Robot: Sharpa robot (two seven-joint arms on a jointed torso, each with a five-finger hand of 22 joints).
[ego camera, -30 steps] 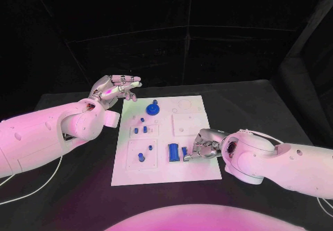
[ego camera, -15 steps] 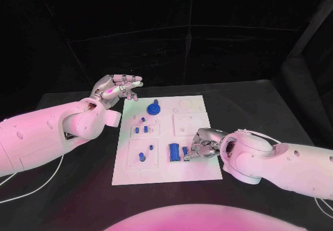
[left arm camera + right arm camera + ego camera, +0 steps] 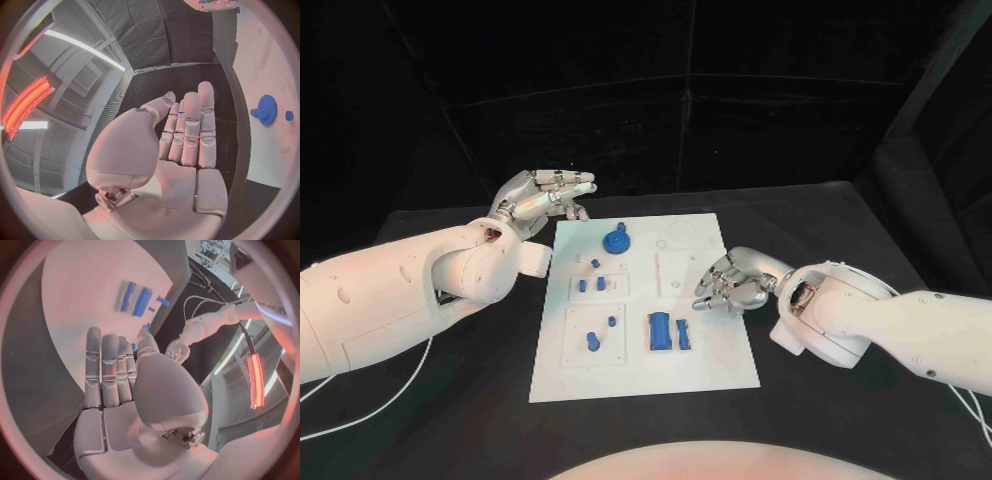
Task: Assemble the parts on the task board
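White board (image 3: 711, 355) flat in the middle of the black desk (image 3: 848, 215), long side running away from the robot.

Left hand (image 3: 545, 193) raised off the far left corner of the board, over bare desk. Fingers (image 3: 199, 120) straight and side by side, thumb apart, nothing held. Not touching board or parts.

Right hand (image 3: 728, 283) at the right edge of the board, about halfway along, over the white surface. Fingers (image 3: 106, 365) stretched out together in the wrist view, palm bare, nothing gripped. Contact with the board: cannot tell.

Parts on the board, all blue:
- Gear (image 3: 617, 240) with a small knob, far end, left of centre; seen in the left wrist view (image 3: 267, 109) with a small round peg (image 3: 289, 115) just beside it.
- Cluster of small pegs (image 3: 594, 281) nearer than the gear, on the left half.
- Two small pieces (image 3: 600, 331) in the near left panel, close together.
- Large block (image 3: 658, 331) lying flat near the middle of the near half, with a thinner bar (image 3: 684, 333) just beside it on its right, parallel. Both apart from the right hand; same pair seen in the right wrist view (image 3: 142, 301) beyond the fingertips.
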